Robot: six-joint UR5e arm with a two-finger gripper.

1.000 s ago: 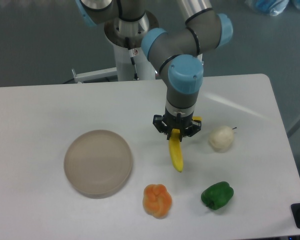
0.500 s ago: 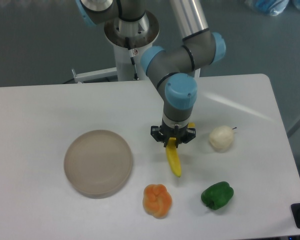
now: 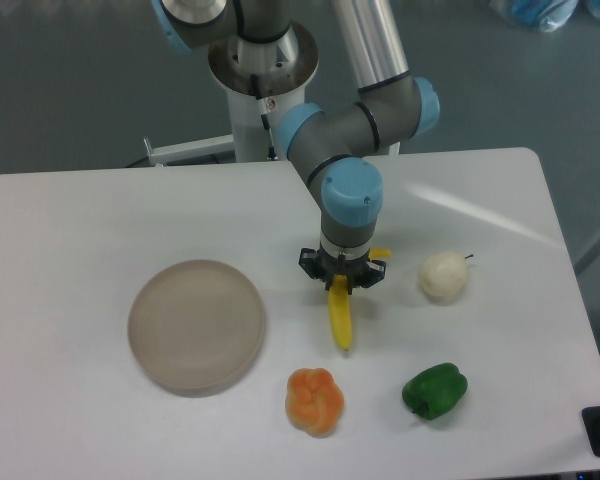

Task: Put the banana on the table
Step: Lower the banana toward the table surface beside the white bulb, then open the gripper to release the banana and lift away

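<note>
My fingers (image 3: 342,279) point straight down over the white counter (image 3: 80,220), clamped on the upper part of the banana (image 3: 339,318). The banana is my landmark here: its yellow length runs from my fingers toward the near edge of the counter, and a short yellow stub shows just past my wrist on the far side. Whether its lower tip touches the counter or hangs just above it, I cannot tell from this view.

A round beige plate (image 3: 197,325) lies flat to the camera-left of the banana, well apart from it. An orange pepper (image 3: 315,401) sits near the banana's lower tip, slightly to the camera-left and closer to the counter's near edge. A green pepper (image 3: 435,391) rests on the camera-right of that tip, farther off than the orange one. A pale, rounded vegetable (image 3: 443,276) with a thin dark stem sits to the camera-right of the banana, level with my fingers. None of these 4 things touches the banana.
</note>
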